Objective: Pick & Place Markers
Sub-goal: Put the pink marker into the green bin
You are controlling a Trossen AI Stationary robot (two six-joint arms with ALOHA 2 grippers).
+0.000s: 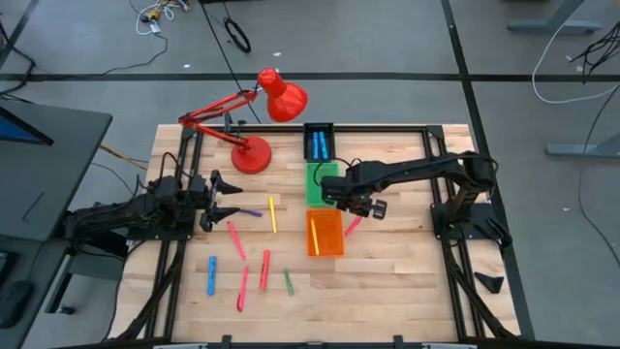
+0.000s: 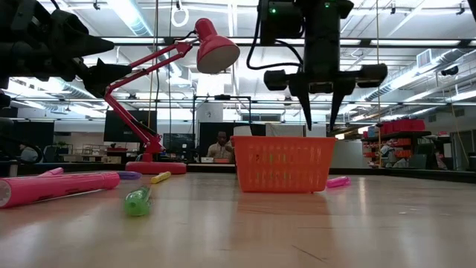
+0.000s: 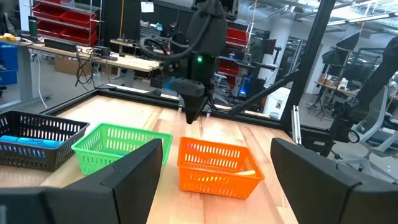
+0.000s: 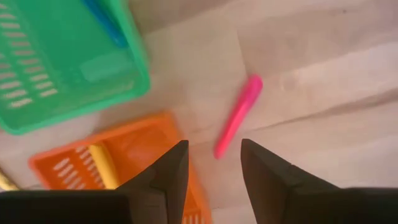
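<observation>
Several markers lie flat on the wooden table: purple (image 1: 250, 212), yellow (image 1: 272, 214), blue (image 1: 211, 275), green (image 1: 288, 282) and pink ones (image 1: 264, 269). Another pink marker (image 4: 238, 116) lies just right of the orange tray (image 1: 325, 233), which holds a yellow marker (image 1: 315, 236). My right gripper (image 1: 365, 206) hangs open above the table, fingers pointing down, over the spot between the orange tray and that pink marker, with nothing between its fingers (image 4: 214, 168). My left gripper (image 1: 231, 201) waits open and level at the table's left side.
A green tray (image 1: 320, 182) sits behind the orange one, and a black tray (image 1: 319, 142) with blue markers sits at the far edge. A red desk lamp (image 1: 254, 153) stands at the far left. Bare wood lies near the front edge and on the right.
</observation>
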